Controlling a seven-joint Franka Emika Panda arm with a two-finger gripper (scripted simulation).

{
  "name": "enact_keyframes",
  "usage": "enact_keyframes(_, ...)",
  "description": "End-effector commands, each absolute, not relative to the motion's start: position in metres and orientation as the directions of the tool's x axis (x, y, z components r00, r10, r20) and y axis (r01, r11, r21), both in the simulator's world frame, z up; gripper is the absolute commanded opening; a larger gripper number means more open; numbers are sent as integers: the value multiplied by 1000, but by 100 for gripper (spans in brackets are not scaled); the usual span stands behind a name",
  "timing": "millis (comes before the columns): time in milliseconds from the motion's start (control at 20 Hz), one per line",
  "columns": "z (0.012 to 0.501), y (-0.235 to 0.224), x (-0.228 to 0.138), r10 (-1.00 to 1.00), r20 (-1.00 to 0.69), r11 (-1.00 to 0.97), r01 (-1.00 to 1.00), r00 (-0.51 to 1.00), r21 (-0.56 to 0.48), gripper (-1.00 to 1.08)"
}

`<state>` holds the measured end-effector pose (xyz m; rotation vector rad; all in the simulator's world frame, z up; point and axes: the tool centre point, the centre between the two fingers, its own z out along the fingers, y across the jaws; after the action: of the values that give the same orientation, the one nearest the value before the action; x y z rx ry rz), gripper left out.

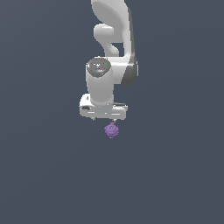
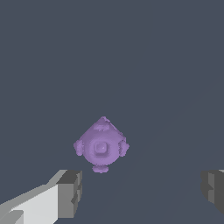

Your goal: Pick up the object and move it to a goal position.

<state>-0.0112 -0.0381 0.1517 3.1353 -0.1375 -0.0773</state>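
Exterior view: my white arm (image 1: 109, 48) reaching down over plain grey floor (image 1: 43, 175), gripper (image 1: 105, 119) body hiding my fingers here. Purple lump (image 1: 112, 130) sits just below gripper's lower edge, slightly toward exterior view's right. Whether touching, cannot tell from this side.

Wrist view gives what exterior cannot: my two fingertips (image 2: 70, 192) spread wide, jaws released, nothing between pads. Purple lump (image 2: 101, 146) on floor, bumpy, round, knobs at sides. Lies ahead of fingertips, apart from both, nearer one with white link than other.
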Motion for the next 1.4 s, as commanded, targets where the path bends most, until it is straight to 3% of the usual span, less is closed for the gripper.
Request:
enact_keyframes(0, 152, -37, -11, -88, -49, -996, -88, 995, 4, 100)
enact_keyframes(650, 142, -33, -12, 28, -43, -1000, 28, 999, 3, 100)
enact_keyframes(1350, 110, -16, -15, 402, -20, -916, 402, 916, -1, 100)
